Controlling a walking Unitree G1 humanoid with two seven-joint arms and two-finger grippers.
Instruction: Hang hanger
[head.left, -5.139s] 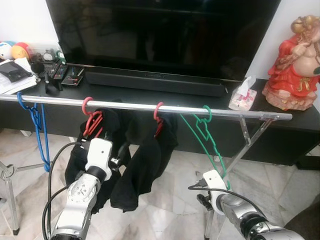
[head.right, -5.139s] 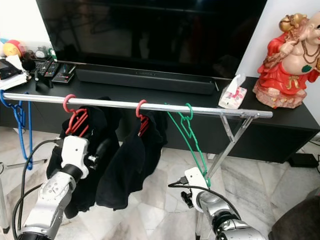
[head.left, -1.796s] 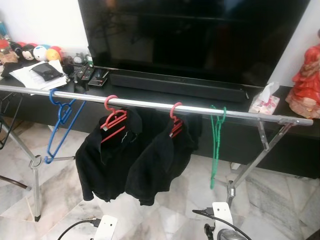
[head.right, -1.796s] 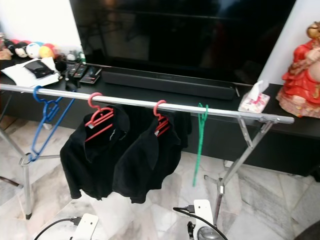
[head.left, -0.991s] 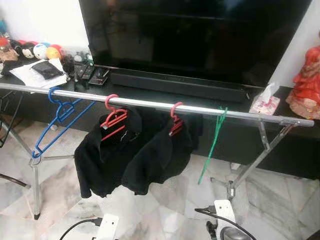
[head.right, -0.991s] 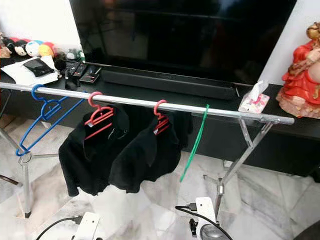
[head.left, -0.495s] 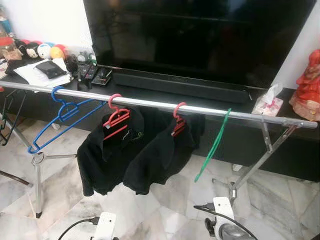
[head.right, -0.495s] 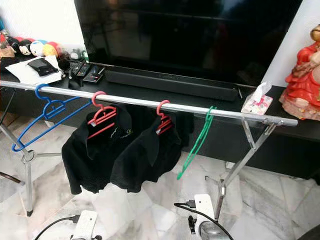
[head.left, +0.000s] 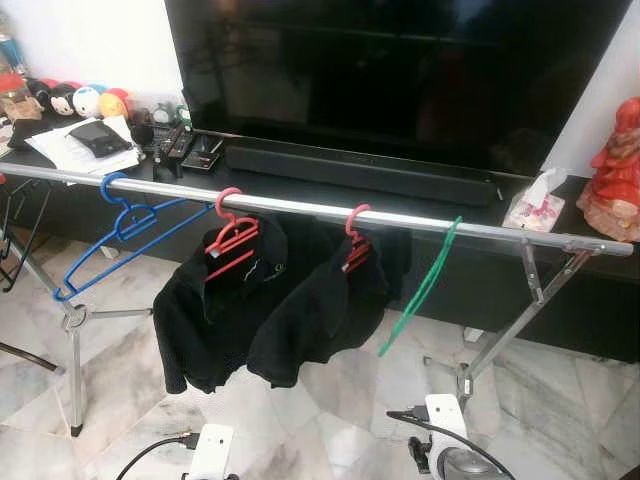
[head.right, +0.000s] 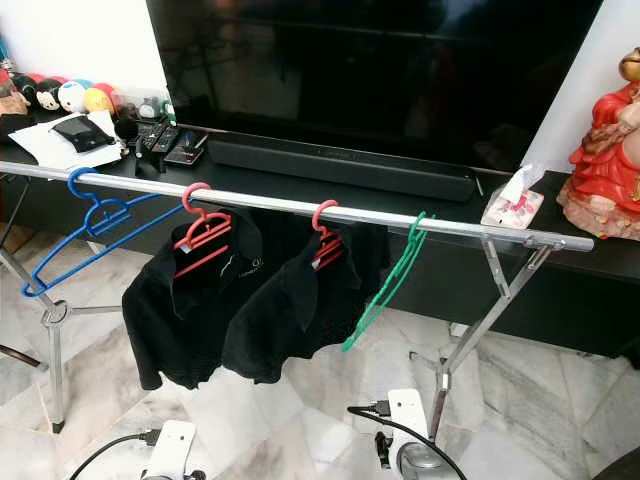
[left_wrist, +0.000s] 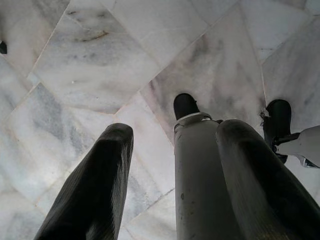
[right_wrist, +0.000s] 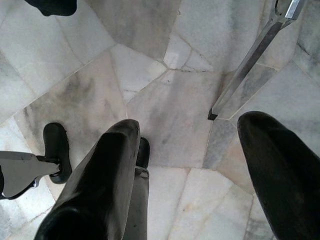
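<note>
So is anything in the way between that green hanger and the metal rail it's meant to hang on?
Nothing visible is. The thin green plastic hanger already has its hook over the silver metal rail, swung out at a slant, to the right of the two black garments on red hangers. Both grippers hang low over the marble floor, open.

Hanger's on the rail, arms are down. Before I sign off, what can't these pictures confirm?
- Green hanger: its hook on the rail is too thin in the eye views to tell how it sits.
- Red hangers: lower parts hidden by the black garments.
- Rail: left end cut off by the frame edge.
</note>
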